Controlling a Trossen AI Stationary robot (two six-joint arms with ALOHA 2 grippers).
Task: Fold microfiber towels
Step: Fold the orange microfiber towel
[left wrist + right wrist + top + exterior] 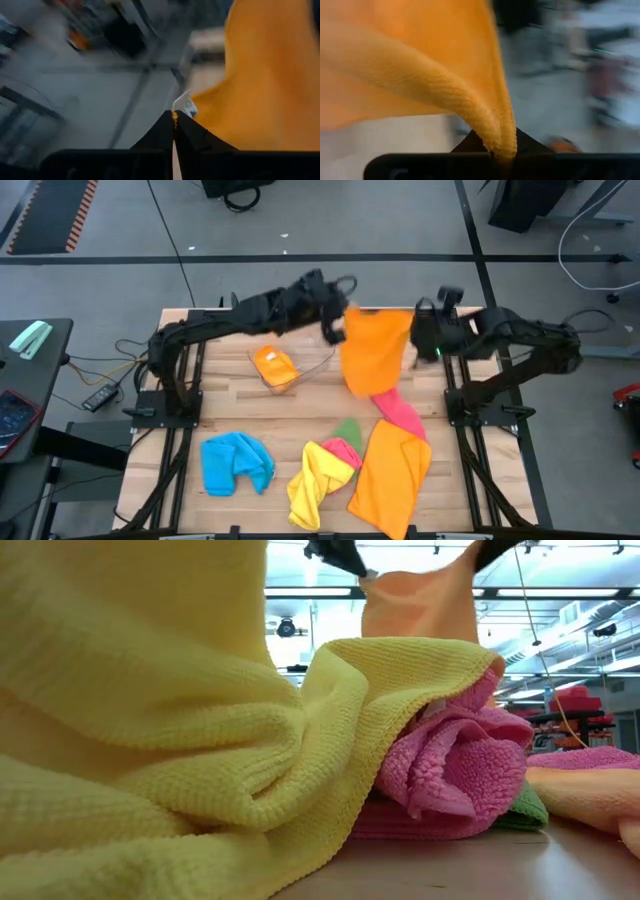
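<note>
An orange microfiber towel [375, 350] hangs in the air above the table's far half, between my two grippers. My left gripper [338, 323] is shut on its upper left corner. My right gripper [420, 332] is shut on its upper right corner. In the low view the held towel [420, 605] shows high up behind the heap. Lying on the table are a blue towel [235, 462], a yellow towel [315, 480], a pink towel [342, 450], a green towel [348, 430], another pink towel [400, 412] and another orange towel [392, 475]. My left gripper pinches the towel's upper corner, by the white label [185, 106], between its two fingertips [162, 131]. It comes from the table's left, slanting a little downward. The cloth hangs below, lifted clear of the table. My right gripper pinches the towel's other upper corner [502, 142] between its two fingers; the hemmed edge runs up out of them. It comes from the table's right, slanting downward. The top edge sags a little between the grippers, and the cloth hangs free.
A clear plastic tub [285, 370] with an orange cloth [272, 363] inside stands at the far middle, left of the hanging towel. The loose towels fill the near half of the wooden table [215, 395]. Bare wood shows at the left.
</note>
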